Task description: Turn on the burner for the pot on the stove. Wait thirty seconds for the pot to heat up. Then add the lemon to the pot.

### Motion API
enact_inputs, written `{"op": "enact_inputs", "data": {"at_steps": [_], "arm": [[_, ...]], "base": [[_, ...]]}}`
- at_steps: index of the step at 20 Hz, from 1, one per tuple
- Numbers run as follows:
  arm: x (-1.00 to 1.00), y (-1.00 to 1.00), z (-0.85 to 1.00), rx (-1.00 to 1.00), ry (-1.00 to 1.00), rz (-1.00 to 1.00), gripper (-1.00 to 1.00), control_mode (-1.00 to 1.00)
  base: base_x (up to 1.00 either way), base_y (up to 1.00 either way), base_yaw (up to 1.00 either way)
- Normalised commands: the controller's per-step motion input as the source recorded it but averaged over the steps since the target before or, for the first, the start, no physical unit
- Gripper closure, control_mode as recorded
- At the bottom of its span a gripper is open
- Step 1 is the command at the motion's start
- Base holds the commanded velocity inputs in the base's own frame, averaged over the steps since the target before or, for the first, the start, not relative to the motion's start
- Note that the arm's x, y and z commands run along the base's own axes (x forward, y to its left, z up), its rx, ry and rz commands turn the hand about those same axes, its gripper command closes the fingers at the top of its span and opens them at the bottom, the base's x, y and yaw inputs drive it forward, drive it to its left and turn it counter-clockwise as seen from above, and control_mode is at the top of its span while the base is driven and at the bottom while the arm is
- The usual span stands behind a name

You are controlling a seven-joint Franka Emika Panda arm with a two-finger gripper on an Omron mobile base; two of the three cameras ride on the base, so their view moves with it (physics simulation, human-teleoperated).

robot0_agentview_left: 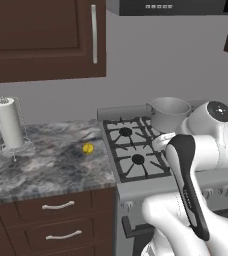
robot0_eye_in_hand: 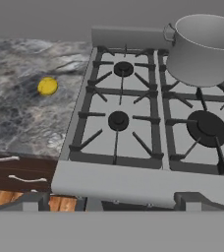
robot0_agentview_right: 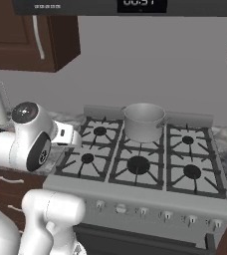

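Your jaws are wide open and hold nothing. The pot (robot0_agentview_right: 144, 121) sits at the far middle of the stove (robot0_agentview_right: 140, 196). No flame shows, so you likely turn its knob first; the lemon (robot0_agentview_left: 88, 148) waits on the bench (robot0_agentview_left: 41, 167).

Glossy white rounded arm (robot0_agentview_left: 206, 145), black joint bands, dark round end cap

You see a plain grey wall (robot0_agentview_left: 151, 60), dark brown cupboards (robot0_agentview_left: 41, 40) up high, a grey stone counter (robot0_agentview_left: 46, 160), and brown drawers (robot0_agentview_left: 56, 220) below.
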Motion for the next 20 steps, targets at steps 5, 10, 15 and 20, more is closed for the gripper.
{"op": "enact_inputs", "data": {"at_steps": [5, 10, 15, 20], "arm": [[0.00, 0.00, 0.00, 0.00, 0.00, 0.00, -1.00, 1.00], [0.00, 0.00, 0.00, 0.00, 0.00, 0.00, -1.00, 1.00], [0.00, 0.00, 0.00, 0.00, 0.00, 0.00, -1.00, 1.00], [-0.08, -0.26, 0.00, 0.01, -0.01, 0.00, -1.00, -1.00]], "base": [[0.00, -0.18, 0.00], [0.00, -0.49, 0.05], [0.00, -0.30, 0.02], [0.00, 0.00, 0.00]]}}
